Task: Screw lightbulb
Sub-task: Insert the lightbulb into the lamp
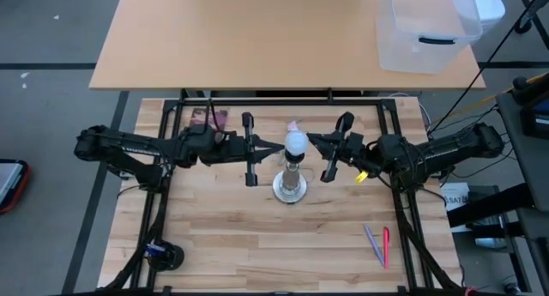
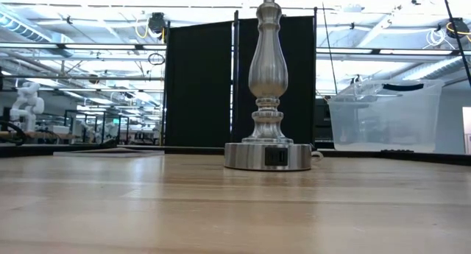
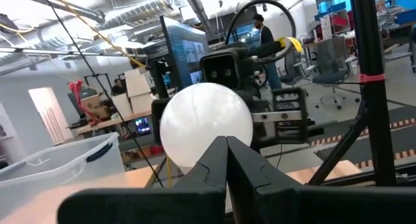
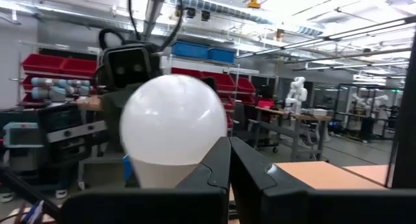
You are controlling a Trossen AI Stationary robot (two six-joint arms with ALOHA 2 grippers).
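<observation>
Lightbulb (image 1: 295, 142) sits atop lamp stand (image 1: 290, 187) at table (image 1: 223, 244) centre, globe up, long axis upright. Low view shows only stand's base and stem, no bulb. Wrist views show globe between both arms. Left gripper (image 1: 276, 150) and right gripper (image 1: 314, 143) flank bulb, fingers pressed together, apparently holding nothing. Pens (image 1: 378, 244) near right; clear bin (image 1: 426, 30) on far table.

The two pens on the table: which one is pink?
The pink pen is the one nearer the table's right edge; the pale purple pen beside it lies closer to the lamp stand.
</observation>
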